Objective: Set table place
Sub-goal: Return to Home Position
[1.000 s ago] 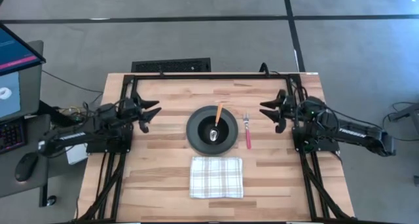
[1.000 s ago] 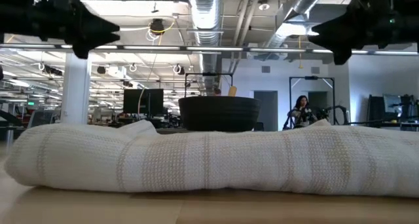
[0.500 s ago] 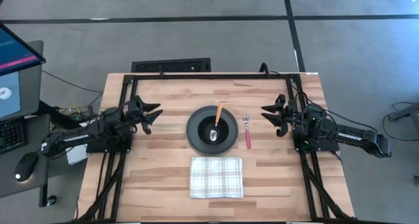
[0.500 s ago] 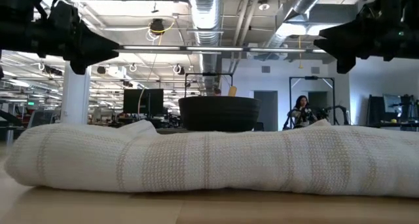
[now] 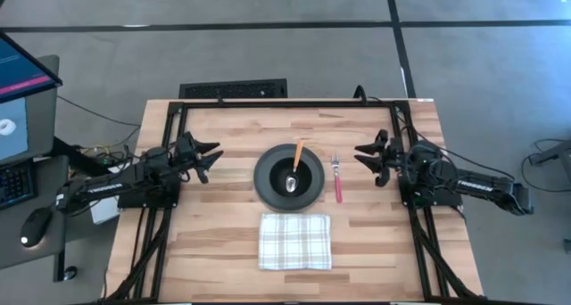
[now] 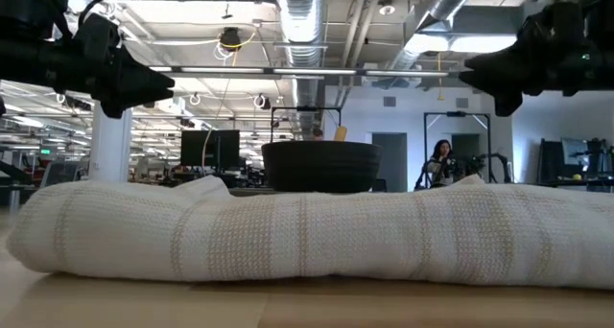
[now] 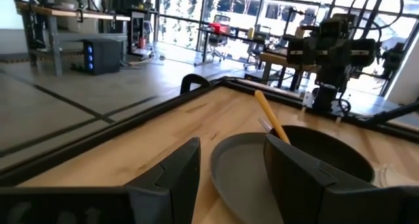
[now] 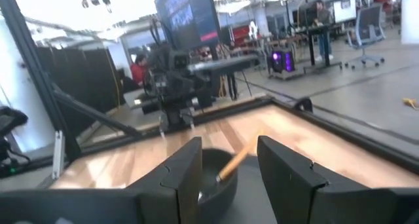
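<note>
Clearance on both sides: left gripper (image 5: 208,157) and right gripper (image 5: 366,153), both partly open, hover near the side edges of the table (image 5: 223,225), well apart from the plate (image 5: 268,187).

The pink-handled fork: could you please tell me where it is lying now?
In the high view, the fork lies on the table just right of the dark plate, not touching it, with the checked napkin in front of the plate.
</note>
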Motion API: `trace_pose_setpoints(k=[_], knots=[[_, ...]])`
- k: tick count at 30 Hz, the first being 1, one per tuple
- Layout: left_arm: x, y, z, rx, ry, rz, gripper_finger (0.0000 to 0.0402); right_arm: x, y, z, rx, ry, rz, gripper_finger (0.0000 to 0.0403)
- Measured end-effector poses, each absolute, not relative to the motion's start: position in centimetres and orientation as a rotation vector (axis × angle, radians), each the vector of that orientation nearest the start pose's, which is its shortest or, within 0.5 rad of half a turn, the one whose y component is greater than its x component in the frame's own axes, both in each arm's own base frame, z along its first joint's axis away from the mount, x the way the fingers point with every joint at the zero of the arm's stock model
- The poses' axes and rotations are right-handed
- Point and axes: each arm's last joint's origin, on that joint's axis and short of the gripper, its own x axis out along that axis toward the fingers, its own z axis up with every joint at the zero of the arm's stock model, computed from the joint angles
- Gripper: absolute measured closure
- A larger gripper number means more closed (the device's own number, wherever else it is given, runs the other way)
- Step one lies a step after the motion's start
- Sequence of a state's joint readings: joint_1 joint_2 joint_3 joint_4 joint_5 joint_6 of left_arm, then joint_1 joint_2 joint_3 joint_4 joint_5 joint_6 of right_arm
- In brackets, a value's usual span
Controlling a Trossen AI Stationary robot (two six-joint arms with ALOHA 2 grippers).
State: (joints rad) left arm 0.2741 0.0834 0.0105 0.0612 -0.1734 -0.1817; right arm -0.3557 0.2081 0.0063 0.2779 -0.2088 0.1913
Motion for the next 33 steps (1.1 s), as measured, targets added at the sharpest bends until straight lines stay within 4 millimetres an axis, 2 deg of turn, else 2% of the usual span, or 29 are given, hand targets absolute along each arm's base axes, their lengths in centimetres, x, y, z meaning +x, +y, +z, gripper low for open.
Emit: trace_pose_setpoints(k=[5, 15, 33], knots=[[9.7, 3.2, 16.6, -0.137, -0.019, 0.448, 0.0244, 10.5, -3.3, 16.6, 0.183, 0.004, -0.148, 0.0232], [9.7, 3.2, 16.6, -0.175, -0.025, 0.447, 0.0244, 10.4, -3.2, 15.2, 0.219, 0.141, -0.161, 0.0232], [9.7, 3.2, 16.5, -0.177, -0.023, 0.446, 0.0244, 10.4, -3.2, 15.2, 0.219, 0.14, -0.16, 0.0232]])
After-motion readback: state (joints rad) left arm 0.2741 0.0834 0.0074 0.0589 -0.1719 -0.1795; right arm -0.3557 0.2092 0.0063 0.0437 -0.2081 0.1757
